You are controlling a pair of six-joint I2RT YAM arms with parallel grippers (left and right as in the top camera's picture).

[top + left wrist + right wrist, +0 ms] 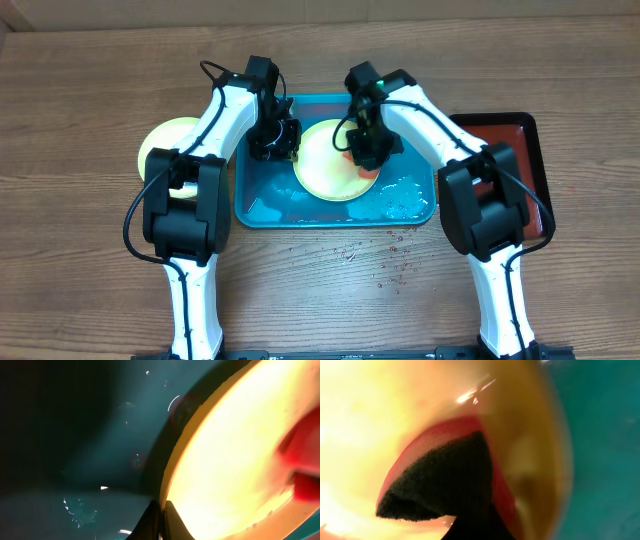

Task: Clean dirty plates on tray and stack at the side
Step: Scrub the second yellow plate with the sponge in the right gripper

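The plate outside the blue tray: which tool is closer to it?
Left. The left tool sits inside the tray, right of that plate; the right tool is farther right, over the tray's plate.

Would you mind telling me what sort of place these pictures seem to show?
Probably a robot test bench, not a kitchen: a left arm and right arm mounted at a wood-grain table, a wet teal tray holding a yellow plate.
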